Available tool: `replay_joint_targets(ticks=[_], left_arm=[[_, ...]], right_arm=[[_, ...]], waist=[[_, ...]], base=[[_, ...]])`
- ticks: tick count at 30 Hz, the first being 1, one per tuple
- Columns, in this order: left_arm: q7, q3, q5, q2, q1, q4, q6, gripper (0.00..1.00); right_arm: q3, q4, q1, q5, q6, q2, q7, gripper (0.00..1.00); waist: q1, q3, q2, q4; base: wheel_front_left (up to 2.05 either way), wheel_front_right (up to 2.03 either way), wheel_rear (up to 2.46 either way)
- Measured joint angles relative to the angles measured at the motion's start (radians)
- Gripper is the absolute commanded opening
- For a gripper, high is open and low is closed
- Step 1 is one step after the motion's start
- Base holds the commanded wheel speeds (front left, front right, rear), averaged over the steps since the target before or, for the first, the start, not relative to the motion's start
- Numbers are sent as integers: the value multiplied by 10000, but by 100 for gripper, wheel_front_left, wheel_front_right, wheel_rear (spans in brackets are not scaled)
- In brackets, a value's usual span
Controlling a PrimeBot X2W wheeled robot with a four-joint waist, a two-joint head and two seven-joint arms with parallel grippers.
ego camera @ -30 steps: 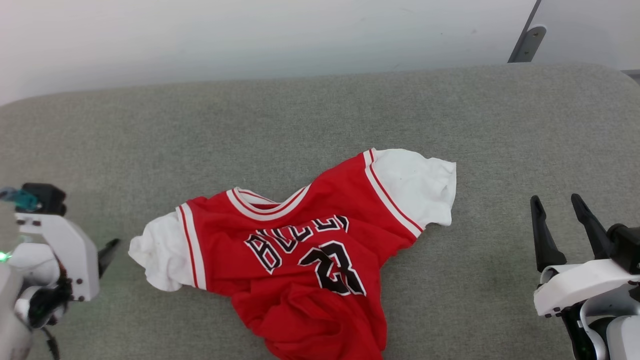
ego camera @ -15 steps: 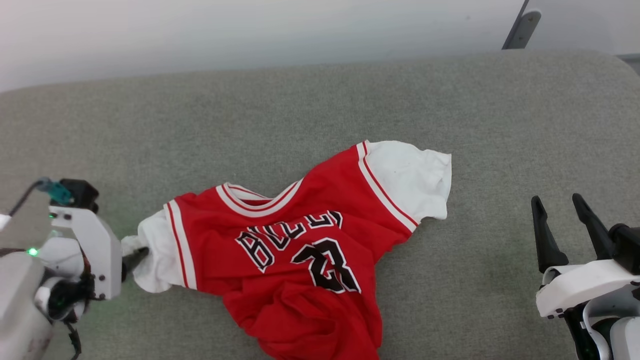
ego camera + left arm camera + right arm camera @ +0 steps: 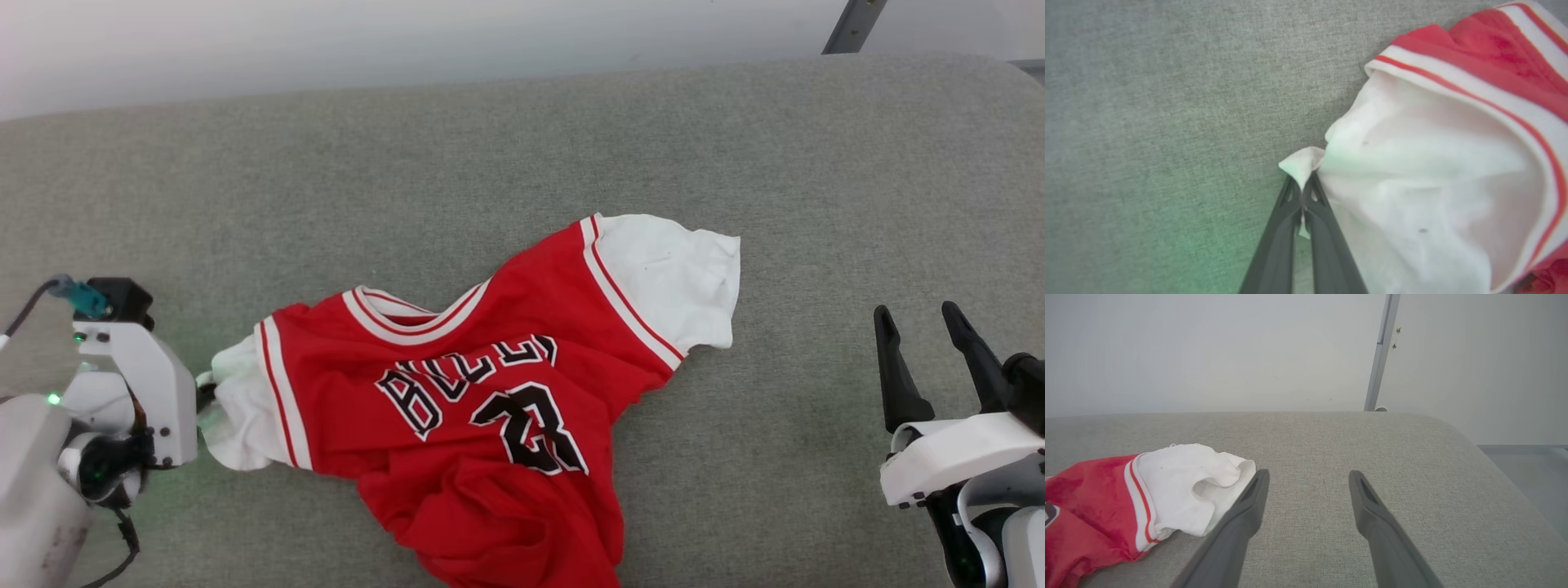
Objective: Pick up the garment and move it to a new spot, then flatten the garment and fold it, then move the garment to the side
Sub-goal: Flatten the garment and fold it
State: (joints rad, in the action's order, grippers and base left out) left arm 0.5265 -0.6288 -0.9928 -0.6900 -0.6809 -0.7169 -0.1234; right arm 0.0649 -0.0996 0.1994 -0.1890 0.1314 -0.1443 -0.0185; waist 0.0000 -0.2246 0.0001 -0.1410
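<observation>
The garment (image 3: 490,425), a red jersey shirt with white sleeves and black-and-white lettering above the number 23, lies crumpled in the lower middle of the head view. It rests front up on the grey fabric-covered table (image 3: 522,163), and its bunched lower part runs off the bottom edge of the frame. One white sleeve (image 3: 678,278) spreads out at the shirt's upper right; the other sleeve (image 3: 233,408) sits at its left end.

There the left gripper (image 3: 206,394), at the lower left of the frame, is clamped on the sleeve's edge. In the left wrist view its two dark fingers (image 3: 1323,228) meet, with a small fold of white cloth (image 3: 1302,163) pinched between their tips.

The right gripper (image 3: 913,314) is at the lower right, well apart from the garment, its jaws spread wide and holding nothing.

A pale wall (image 3: 408,41) runs along the top, with a grey metal post (image 3: 845,28) at the upper right.
</observation>
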Motion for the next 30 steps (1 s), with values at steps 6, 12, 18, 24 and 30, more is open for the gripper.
replay_joint_targets(ticks=[6, 12, 18, 24, 30], left_arm=[[117, 13, 105, -583, -30, 84, 173, 0], [184, 167, 171, -1398, 386, 546, 667, 0], [67, 219, 48, -1515, 966, 865, 895, 7], [-261, 224, 42, -1273, 1076, 909, 1037, 100], [-81, 234, -2, -1392, 1035, 1172, 1147, 100]], right_arm=[[111, 21, -10, 29, 0, 29, 10, 100], [155, 65, -61, 35, 0, 92, 13, 100], [159, 61, -63, 35, 0, 144, 12, 100], [36, -8, 33, 27, 0, 128, 10, 100], [15, -15, 39, -2, 0, 67, 13, 100]], waist=[[0, 43, 0, 141], [0, 85, -1, 243], [0, 50, 0, 322], [0, 81, 0, 347], [0, 196, 0, 380]], base=[[0, 0, 0], [0, 0, 0], [0, 0, 0], [0, 0, 0], [0, 0, 0]])
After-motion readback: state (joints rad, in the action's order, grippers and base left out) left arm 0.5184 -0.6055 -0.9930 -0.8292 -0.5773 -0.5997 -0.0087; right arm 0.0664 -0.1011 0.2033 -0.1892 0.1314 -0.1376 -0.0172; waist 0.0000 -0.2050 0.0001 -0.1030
